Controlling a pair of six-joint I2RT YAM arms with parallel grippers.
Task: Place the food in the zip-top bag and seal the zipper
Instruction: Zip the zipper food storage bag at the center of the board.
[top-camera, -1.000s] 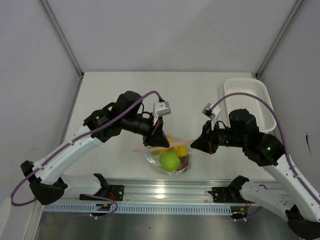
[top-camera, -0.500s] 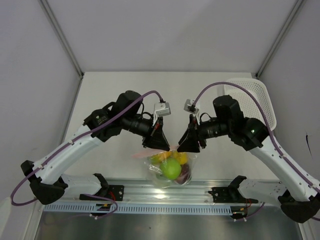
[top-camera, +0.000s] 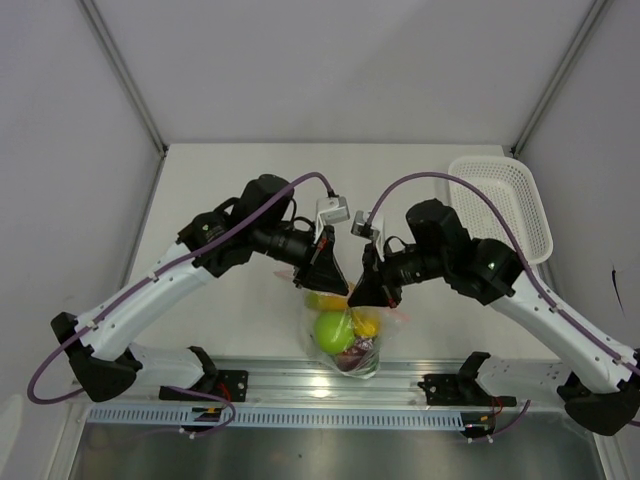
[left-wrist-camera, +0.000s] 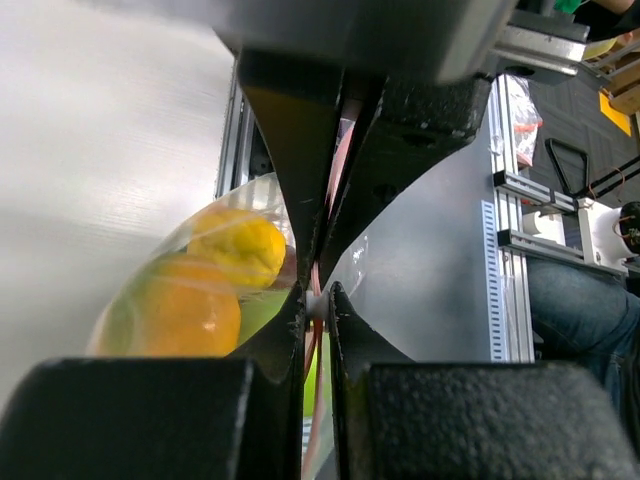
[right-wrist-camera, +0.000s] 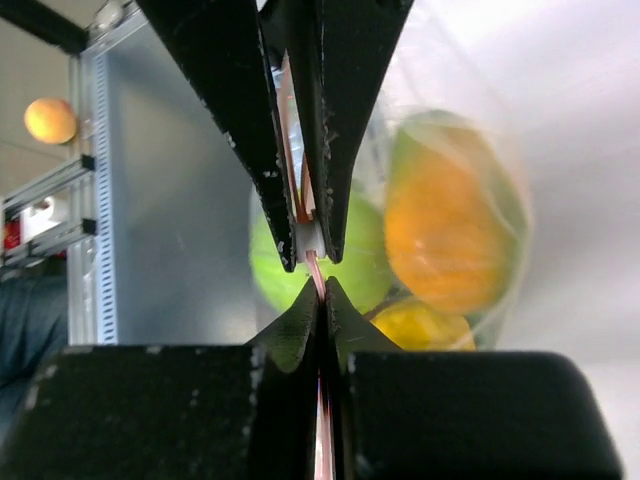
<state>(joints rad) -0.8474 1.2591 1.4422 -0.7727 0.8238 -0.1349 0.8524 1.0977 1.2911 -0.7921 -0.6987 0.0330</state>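
With the food (top-camera: 334, 331) in the bag (top-camera: 362, 352), which is held just beyond the rail (top-camera: 300, 381), and the left gripper (top-camera: 334, 288) and right gripper (top-camera: 364, 297) both clamped side by side on the zipper (right-wrist-camera: 316, 275), the strip should be pinched firmly and followed outward to each end.

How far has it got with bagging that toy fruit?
Filling looks done: the green apple, an orange fruit and a yellow fruit sit inside the zip-top bag. In hand: the left gripper and right gripper both pinch the pink zipper, tip to tip. Left: sealing it; whether the strip is shut along its length isn't visible.
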